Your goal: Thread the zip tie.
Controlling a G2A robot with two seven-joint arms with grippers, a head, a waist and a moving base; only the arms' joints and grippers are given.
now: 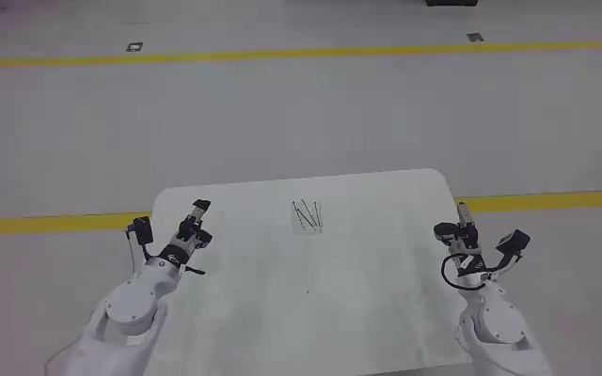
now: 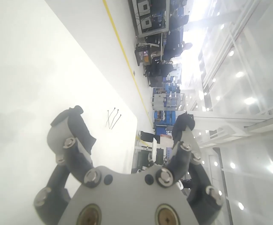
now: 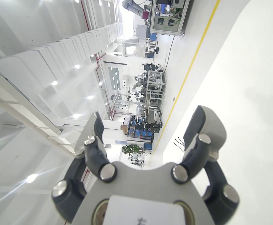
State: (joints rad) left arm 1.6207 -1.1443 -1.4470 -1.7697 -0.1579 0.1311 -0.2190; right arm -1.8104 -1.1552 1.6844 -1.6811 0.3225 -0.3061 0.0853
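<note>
Several zip ties [image 1: 307, 216] on table [image 1: 376, 301], yellow floor line [image 1: 282, 54] beyond

from here i see my left arm [image 1: 132, 305] and right arm [image 1: 499, 321] as rounded white shells, with grey wrist plates [image 2: 128, 191], black fingers [image 2: 82, 130], shiny round screws [image 2: 92, 176] and a looped black cable [image 1: 450, 274].

This is a large robotics lab or factory hall, where a pale grey polished floor [image 1: 282, 122] crossed by painted yellow lines [image 1: 282, 54] surrounds the white round-cornered table [image 1: 376, 310]. Beyond stand aluminium-framed machine cabinets full of wiring [image 3: 167, 21], racks of blue plastic bins [image 2: 168, 116] and a grey jointed robot arm [image 3: 132, 5]. Overhead is a high white ceiling with round lamps [image 3: 75, 116].
</note>
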